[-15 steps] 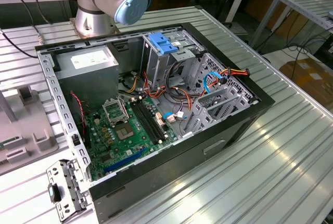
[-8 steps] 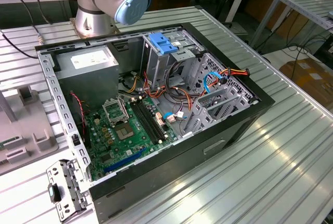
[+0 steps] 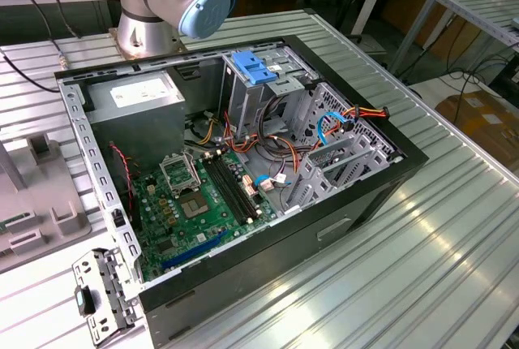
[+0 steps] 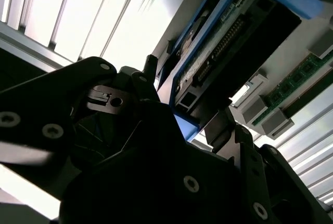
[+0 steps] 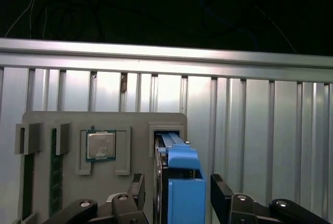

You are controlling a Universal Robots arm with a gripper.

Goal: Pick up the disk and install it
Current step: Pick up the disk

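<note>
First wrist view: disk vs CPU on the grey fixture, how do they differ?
The disk stands on edge in its slot; the CPU lies flat in a recess. The disk has blue rails; the CPU is silver and square. The gripper straddles the disk, not the CPU. Both sit in the grey fixture.

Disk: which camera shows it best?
Second wrist view: the disk is close up, connector end and blue side rails clear. First wrist view gives it edge-on, standing in the grey holder. Exterior view is aimed at the computer case.
</note>
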